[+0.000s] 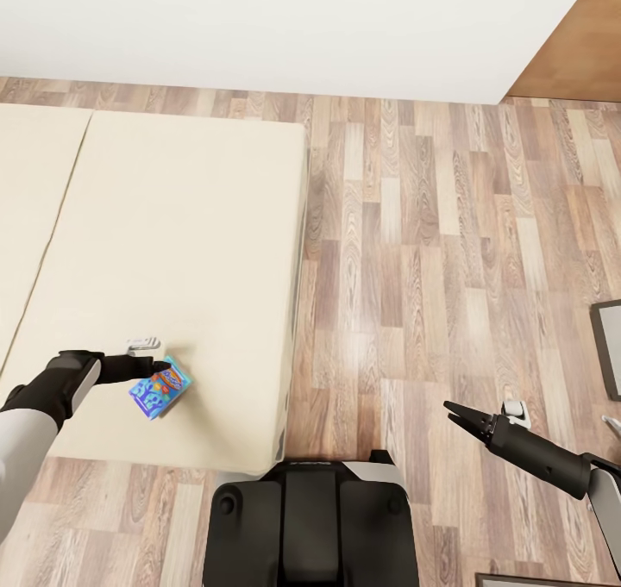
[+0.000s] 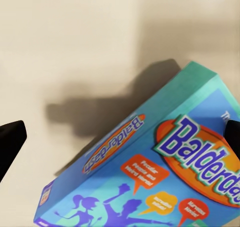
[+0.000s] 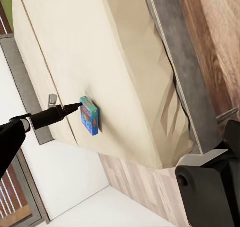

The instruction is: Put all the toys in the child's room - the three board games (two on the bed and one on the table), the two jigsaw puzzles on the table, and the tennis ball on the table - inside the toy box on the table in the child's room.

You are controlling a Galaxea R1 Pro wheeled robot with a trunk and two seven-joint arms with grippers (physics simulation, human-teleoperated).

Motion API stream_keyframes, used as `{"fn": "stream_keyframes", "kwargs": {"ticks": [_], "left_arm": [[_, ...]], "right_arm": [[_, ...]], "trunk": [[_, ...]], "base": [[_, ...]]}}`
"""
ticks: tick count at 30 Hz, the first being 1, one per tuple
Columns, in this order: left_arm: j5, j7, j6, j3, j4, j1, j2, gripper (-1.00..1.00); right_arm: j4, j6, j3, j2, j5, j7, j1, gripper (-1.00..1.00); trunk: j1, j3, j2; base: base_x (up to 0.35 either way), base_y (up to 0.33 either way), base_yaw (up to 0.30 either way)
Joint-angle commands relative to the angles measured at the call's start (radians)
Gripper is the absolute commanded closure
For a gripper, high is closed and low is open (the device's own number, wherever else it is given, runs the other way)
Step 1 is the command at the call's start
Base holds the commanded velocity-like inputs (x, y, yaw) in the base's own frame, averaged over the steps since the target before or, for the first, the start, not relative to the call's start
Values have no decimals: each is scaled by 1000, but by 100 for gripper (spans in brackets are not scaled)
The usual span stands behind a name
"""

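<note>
Left gripper (image 1: 156, 368): I'm holding it spread around the board game (image 1: 160, 387) on the bed (image 1: 172, 225).
Right gripper (image 1: 452, 410): I'm keeping it spread above the floor (image 1: 431, 251).

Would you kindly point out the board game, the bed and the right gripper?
board game (image 1: 159, 387), head view, its blue cover.
bed (image 1: 181, 225), head view, bare mattress top.
right gripper (image 1: 459, 415), head view, between its fingertips.

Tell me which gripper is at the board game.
The left gripper: its fingers straddle the blue board game on the bed. The right gripper hangs open over the wood floor, away from the bed.
</note>
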Motion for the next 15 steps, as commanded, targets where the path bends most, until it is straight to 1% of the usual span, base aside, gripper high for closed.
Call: {"fn": "stream_keyframes", "kwargs": {"ticks": [1, 5, 15], "left_arm": [[2, -5, 8, 0, 11, 1, -62, -100], [2, -5, 8, 0, 11, 1, -62, -100], [2, -5, 8, 0, 11, 1, -61, -100]], "right_arm": [[0, 3, -1, 0, 2, 4, 0, -100], [0, 3, -1, 0, 2, 4, -1, -100], [0, 3, -1, 0, 2, 4, 0, -100]], "trunk": [[1, -1, -1], [1, 0, -1], [1, 8, -1]], "base": [[0, -4, 0], [0, -2, -15], [0, -1, -56]]}}
